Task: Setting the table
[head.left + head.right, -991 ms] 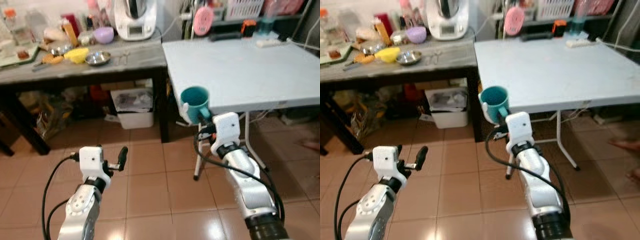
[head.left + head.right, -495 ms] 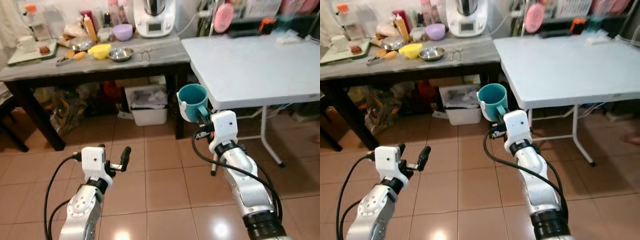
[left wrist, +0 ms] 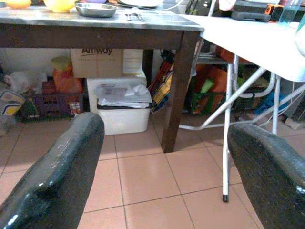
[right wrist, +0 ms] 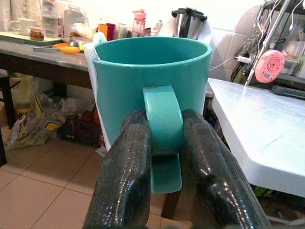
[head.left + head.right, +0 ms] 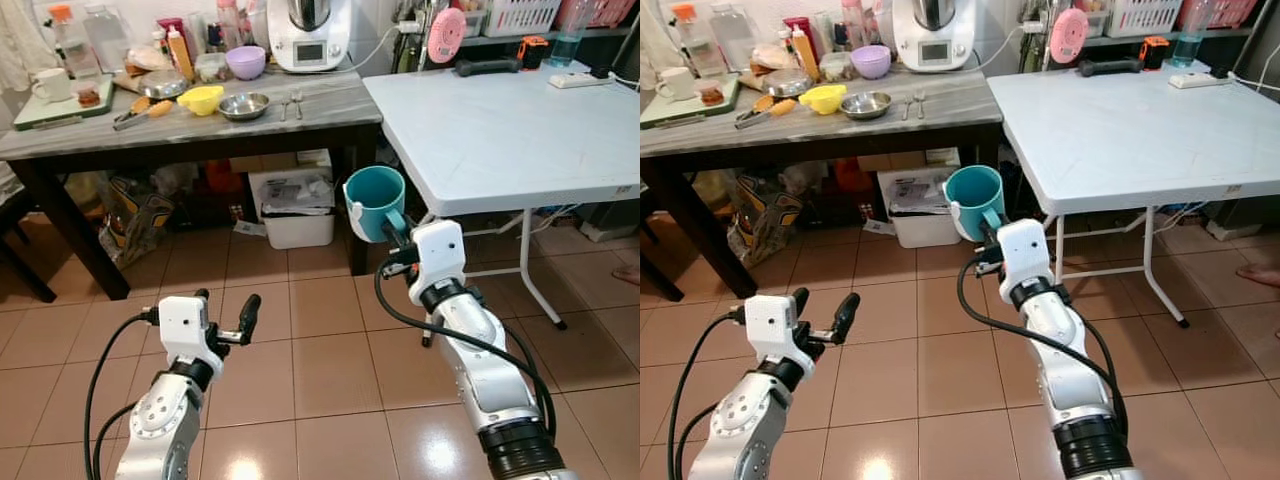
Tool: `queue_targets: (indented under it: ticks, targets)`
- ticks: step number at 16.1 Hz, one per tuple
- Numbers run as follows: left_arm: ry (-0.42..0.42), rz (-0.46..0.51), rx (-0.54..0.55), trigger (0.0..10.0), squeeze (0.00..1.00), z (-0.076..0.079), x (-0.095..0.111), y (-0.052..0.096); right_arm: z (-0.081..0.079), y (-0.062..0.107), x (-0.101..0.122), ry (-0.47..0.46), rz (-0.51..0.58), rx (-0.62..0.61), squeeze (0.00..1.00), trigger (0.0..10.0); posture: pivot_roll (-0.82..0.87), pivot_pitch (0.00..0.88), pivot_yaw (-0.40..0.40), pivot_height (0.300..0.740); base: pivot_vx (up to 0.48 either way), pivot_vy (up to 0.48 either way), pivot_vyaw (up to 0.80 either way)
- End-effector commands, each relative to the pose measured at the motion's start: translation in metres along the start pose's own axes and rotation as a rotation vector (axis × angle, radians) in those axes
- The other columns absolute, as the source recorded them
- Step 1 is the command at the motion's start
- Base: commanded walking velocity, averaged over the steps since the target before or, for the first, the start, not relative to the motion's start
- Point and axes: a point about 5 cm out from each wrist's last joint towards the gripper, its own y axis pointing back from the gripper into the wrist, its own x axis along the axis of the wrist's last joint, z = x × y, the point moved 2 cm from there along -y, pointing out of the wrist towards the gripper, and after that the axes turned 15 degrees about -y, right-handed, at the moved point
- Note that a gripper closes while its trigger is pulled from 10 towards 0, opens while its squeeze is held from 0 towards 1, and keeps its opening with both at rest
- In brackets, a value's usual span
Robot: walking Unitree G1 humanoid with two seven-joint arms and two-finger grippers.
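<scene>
A: Where is the teal mug (image 5: 375, 201)?

B: Up in the air, upright, over the tiled floor (image 5: 300, 360) just short of the white table (image 5: 510, 125)'s near corner. The right gripper (image 4: 164, 157) has its two black fingers (image 4: 125, 176) clamped on the mug's handle.

A: And the left gripper (image 5: 225, 318)?

B: High over the floor, fingers spread wide apart, holding nothing.

A: What else is there?

B: A dark table (image 5: 180, 125) to the left carries a yellow bowl (image 5: 200, 98), a steel bowl (image 5: 245, 104), a purple bowl (image 5: 246, 62) and a white kitchen appliance (image 5: 308, 35). A white bin (image 5: 293, 205) sits under it.
</scene>
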Motion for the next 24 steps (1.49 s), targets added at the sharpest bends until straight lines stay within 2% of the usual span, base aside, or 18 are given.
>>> queue_targets:
  ticks: [1, 12, 20, 24]
  targets:
    - [-0.014, 0.021, 0.007, 10.0, 0.00, -0.005, 0.005, 0.001, -0.002, -0.004, 0.007, 0.006, 0.033, 0.009, 0.00, 10.0, -0.12, 0.000, 0.070, 0.740, 0.349, 0.000, 0.00]
    - [-0.001, 0.028, 0.001, 10.0, 0.00, 0.001, 0.007, -0.002, -0.008, -0.004, 0.007, 0.008, 0.037, 0.030, 0.00, 10.0, -0.11, 0.000, 0.068, 0.740, 0.423, 0.000, 0.00]
    - [-0.007, 0.049, 0.041, 10.0, 0.00, -0.007, 0.015, -0.013, -0.008, 0.000, 0.009, 0.010, 0.041, 0.039, 0.00, 10.0, -0.13, 0.000, 0.074, 0.740, 0.480, 0.000, 0.00]
    - [-0.009, 0.054, 0.029, 10.0, 0.00, -0.005, 0.017, -0.016, -0.010, 0.001, 0.008, 0.024, 0.042, 0.042, 0.00, 10.0, -0.13, 0.000, 0.076, 0.740, 0.480, 0.000, 0.64]
